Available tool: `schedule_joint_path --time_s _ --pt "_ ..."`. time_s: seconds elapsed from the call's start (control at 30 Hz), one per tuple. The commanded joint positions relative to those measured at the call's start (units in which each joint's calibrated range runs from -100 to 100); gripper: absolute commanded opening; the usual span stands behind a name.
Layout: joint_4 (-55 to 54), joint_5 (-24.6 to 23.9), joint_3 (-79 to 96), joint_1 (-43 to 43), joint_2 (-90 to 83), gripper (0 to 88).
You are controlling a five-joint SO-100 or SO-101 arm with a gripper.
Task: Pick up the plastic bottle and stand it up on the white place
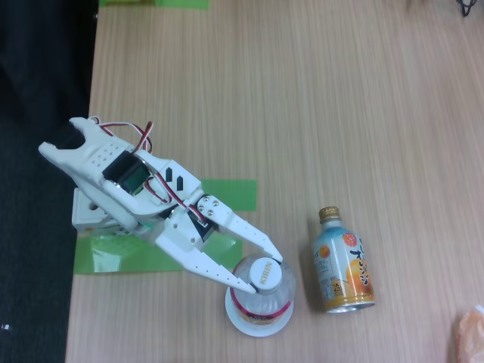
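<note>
In the fixed view the plastic bottle point(266, 291) stands upright, seen from above, with its white cap facing the camera and its pink label band showing below. It rests on the white place point(257, 323), a small round disc whose rim shows around the bottle's base. My white gripper point(262, 272) reaches in from the left. Its two fingers sit on either side of the cap, touching or very close to it; whether they still press on it I cannot tell.
A shorter metal bottle-can point(343, 263) with an orange and light-blue label and gold cap lies on the wooden table to the right. Green tape strips point(227, 193) lie under and beside the arm's base. The table's left edge point(85, 189) borders dark floor.
</note>
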Motion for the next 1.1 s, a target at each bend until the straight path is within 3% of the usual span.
schedule_joint_path --time_s 0.0,0.43,0.67,1.07 --pt "-0.73 -0.07 -0.14 -0.31 0.22 15.8" --pt "-0.73 -1.33 -0.41 -2.38 0.22 16.0" --pt "-0.73 -1.59 -0.23 -2.31 0.22 26.9" --pt "-0.73 -1.64 -0.23 -2.31 0.22 27.4"
